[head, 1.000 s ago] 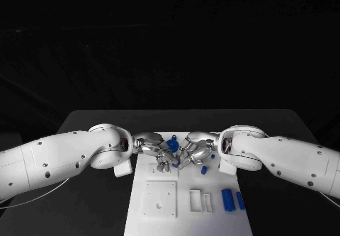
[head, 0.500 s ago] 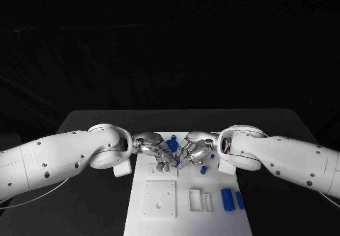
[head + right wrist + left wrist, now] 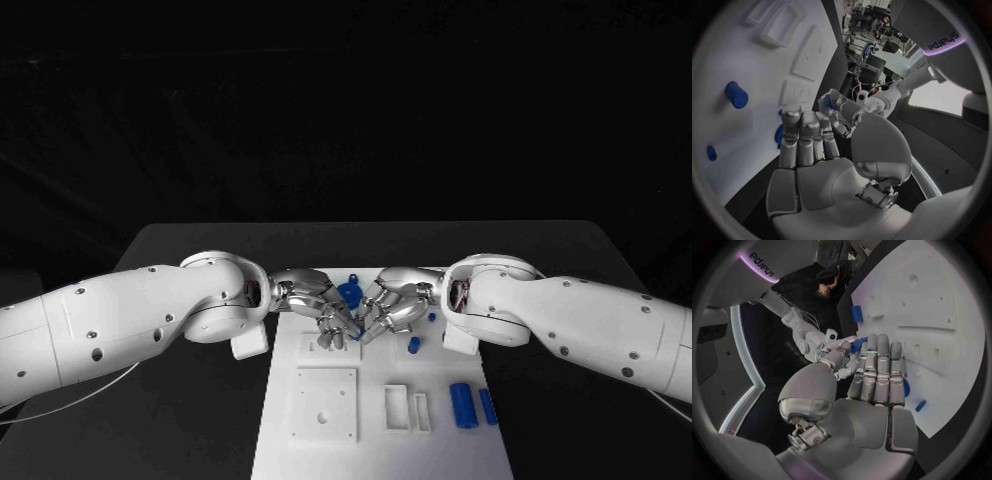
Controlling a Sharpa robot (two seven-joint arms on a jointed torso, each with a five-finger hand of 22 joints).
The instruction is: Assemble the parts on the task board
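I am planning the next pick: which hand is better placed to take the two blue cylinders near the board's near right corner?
Probably the right hand. The two blue cylinders lie on the right side of the task board, below the right arm; the left hand would have to cross over.

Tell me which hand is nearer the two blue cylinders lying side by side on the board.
Right. The right hand sits up-board and just left of the blue cylinders; the left hand is farther across the board.

one task board [image 3: 378, 440], two hands, about six visible blue parts [image 3: 463, 405]
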